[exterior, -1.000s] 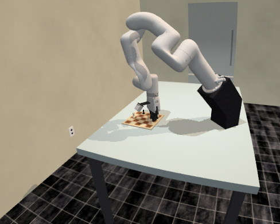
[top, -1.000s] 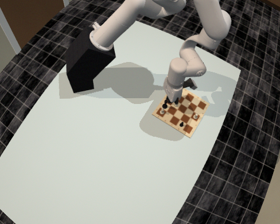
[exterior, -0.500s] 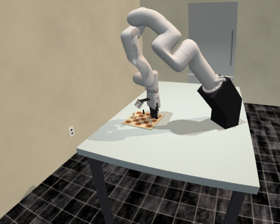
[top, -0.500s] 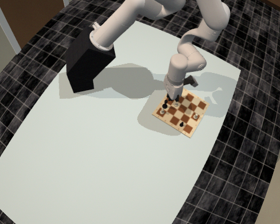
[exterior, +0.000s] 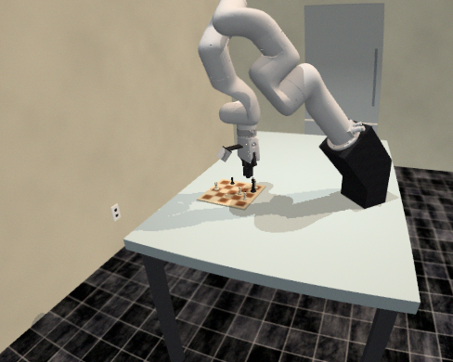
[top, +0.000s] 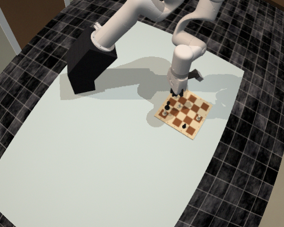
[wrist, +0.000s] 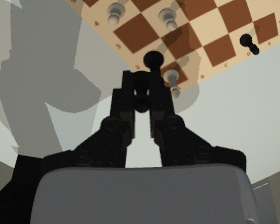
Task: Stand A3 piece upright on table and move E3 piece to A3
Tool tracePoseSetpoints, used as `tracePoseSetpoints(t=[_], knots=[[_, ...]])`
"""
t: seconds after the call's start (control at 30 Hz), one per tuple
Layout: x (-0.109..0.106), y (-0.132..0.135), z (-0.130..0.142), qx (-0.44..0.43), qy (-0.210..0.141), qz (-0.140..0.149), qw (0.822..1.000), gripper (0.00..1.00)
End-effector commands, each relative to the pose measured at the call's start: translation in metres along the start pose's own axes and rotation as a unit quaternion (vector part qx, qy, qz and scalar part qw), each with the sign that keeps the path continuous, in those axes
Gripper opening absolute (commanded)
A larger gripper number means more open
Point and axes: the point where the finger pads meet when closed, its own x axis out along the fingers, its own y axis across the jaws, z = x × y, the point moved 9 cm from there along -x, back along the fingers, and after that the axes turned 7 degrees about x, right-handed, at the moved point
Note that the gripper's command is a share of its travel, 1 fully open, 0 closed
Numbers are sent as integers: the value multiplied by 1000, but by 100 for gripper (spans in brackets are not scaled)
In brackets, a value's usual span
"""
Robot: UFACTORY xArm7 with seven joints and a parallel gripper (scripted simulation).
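Note:
A small chessboard [top: 184, 114] lies on the right part of the pale table; it also shows in the exterior view [exterior: 232, 194] and in the wrist view [wrist: 188, 16]. My gripper [top: 177, 95] [exterior: 249, 174] points straight down over the board's corner nearest the arm. It hangs a little above the board. It is shut on a small chess piece, mostly hidden between the dark fingers. A black piece [top: 168, 105] stands just beside the fingers. A white piece [top: 164, 113], another white piece [top: 179, 105], a third [top: 198, 118] and a black pawn [top: 183, 126] stand upright on the board.
The arm's black base block [top: 88, 61] stands at the table's back left. The table's right edge runs close behind the board. A small grey camera block [exterior: 225, 152] sticks out from the wrist.

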Motion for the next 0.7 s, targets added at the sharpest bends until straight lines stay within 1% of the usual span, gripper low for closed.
tracePoseSetpoints(t=[0.0,0.47,0.5,0.57,0.67], knots=[[-18,3,-2,2,2,-12,1000,0],[-20,2,-5,4,2,-12,1000,0],[-19,1,-10,6,1,-12,1000,0],[-18,-4,-30,14,0,-13,1000,0],[-16,-23,-75,34,-2,-13,999,0]])
